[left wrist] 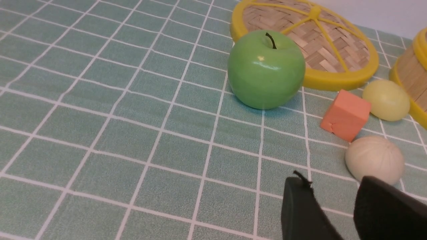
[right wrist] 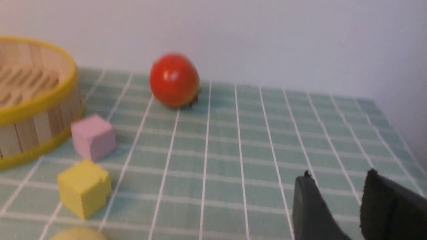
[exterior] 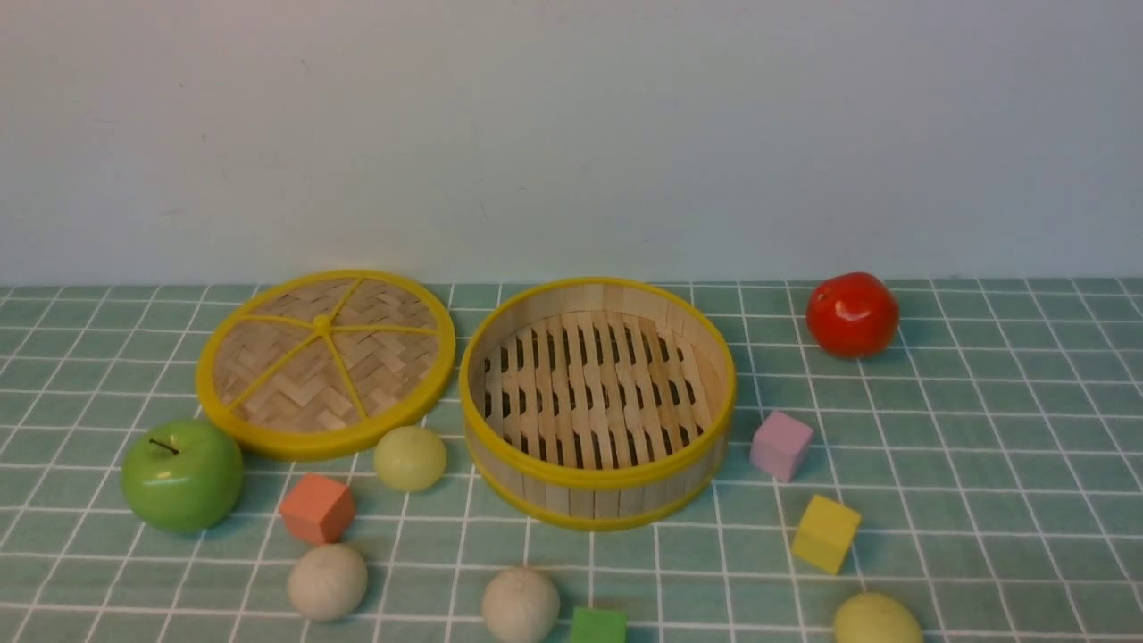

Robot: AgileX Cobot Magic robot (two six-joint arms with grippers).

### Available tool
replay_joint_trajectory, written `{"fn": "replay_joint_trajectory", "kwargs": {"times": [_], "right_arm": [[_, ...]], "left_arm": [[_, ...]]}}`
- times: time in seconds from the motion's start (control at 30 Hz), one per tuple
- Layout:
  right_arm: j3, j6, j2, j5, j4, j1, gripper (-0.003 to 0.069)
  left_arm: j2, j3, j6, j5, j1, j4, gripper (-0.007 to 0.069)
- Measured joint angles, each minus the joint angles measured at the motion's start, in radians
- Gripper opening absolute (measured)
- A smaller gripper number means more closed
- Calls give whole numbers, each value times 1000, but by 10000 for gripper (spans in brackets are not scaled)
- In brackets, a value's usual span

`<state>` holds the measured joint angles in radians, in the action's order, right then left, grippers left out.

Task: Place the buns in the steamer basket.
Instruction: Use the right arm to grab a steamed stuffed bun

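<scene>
The steamer basket (exterior: 596,487) stands empty mid-table, its wall also in the left wrist view (left wrist: 412,71) and right wrist view (right wrist: 36,96). A yellow-green bun (exterior: 410,457) (left wrist: 386,100) lies left of it. Two cream buns (exterior: 327,581) (exterior: 520,605) rest near the front edge; one (left wrist: 374,158) sits just beyond my left gripper (left wrist: 333,181), which is open and empty. Another yellow-green bun (exterior: 876,621) (right wrist: 78,233) lies front right. My right gripper (right wrist: 338,175) is open over bare cloth. Neither arm shows in the front view.
The woven lid (exterior: 326,362) lies left of the basket, with a green apple (exterior: 182,476) in front of it. A red tomato (exterior: 852,314) sits back right. Orange (exterior: 317,508), pink (exterior: 780,445), yellow (exterior: 825,533) and green (exterior: 597,625) cubes are scattered around the basket.
</scene>
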<state>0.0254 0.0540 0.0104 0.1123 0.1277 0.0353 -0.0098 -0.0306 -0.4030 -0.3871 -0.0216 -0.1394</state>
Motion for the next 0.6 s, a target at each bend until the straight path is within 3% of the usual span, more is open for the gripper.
{"fn": "replay_joint_trajectory", "kwargs": {"times": [0.17, 0.33, 0.47, 0.6], "right_arm": [[0, 19, 0, -201, -4, 0, 240], [0, 203, 0, -398, -14, 0, 240], [-29, 348, -1, -336, -14, 0, 240], [-144, 384, -37, -224, -13, 0, 240]], "left_arm": [[0, 0, 0, 0, 0, 0, 238], [0, 0, 0, 0, 0, 0, 238], [0, 0, 0, 0, 0, 0, 238], [0, 0, 0, 0, 0, 0, 238]]}}
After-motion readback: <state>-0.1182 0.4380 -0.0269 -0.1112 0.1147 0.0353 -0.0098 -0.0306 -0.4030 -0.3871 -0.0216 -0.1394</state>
